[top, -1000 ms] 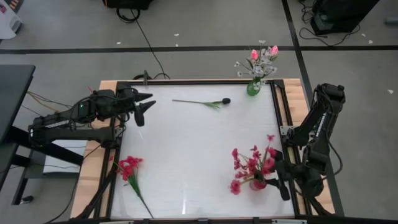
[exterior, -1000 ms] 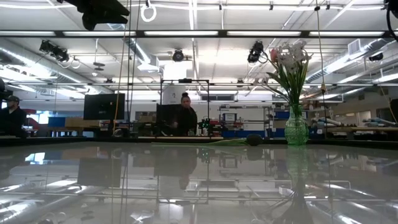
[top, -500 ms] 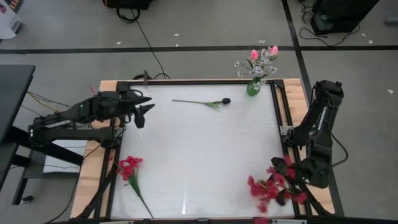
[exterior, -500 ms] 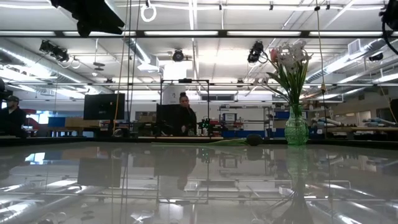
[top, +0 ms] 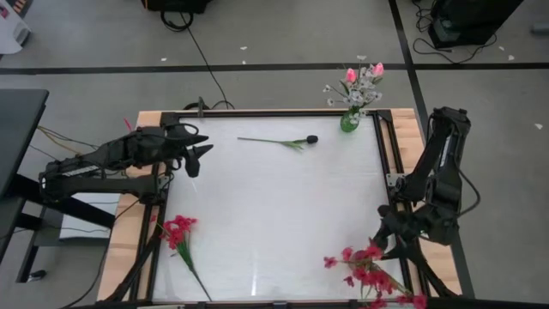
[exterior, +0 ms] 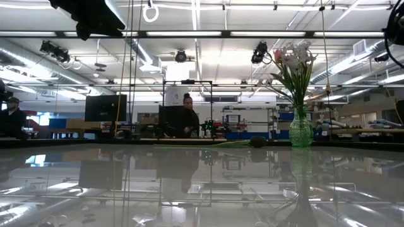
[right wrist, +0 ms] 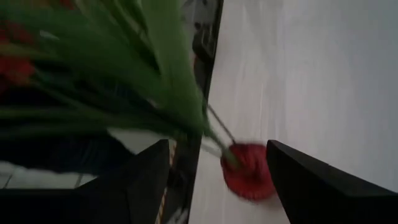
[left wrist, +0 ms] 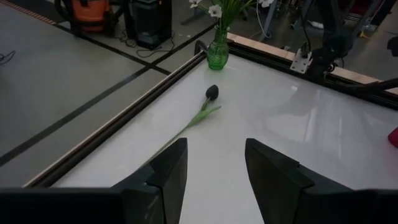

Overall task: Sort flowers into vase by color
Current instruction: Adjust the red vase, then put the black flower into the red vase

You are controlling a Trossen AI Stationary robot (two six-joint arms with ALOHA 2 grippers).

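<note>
We are looking down on the white table (top: 274,215), where the right gripper (top: 383,238) is sitting at the lower right of the frame with its fingers spread wide and nothing between them. Just beside it, the red vase (right wrist: 247,171) is standing upright at the table's lower right edge, and its red flowers (top: 369,270) are spilling across the corner toward the bottom of the frame (in the right wrist view their green stems are sweeping past the fingers, blurred). The left gripper (top: 196,148) is hovering over the upper left of the table, its fingers standing partly apart and gripping nothing; in its wrist view the table shows bare between them. Ahead of it, a dark-budded flower (top: 292,141) is lying flat near the top edge, its bud pointing toward the green vase (top: 349,121). That vase is standing upright at the upper right corner, and it is carrying pink tulips (top: 364,72) and white sprays (top: 369,93). A loose red cluster (top: 178,232) is resting at the lower left, well apart from both grippers. In the low view, a person (exterior: 188,120) is standing far behind the table.
</note>
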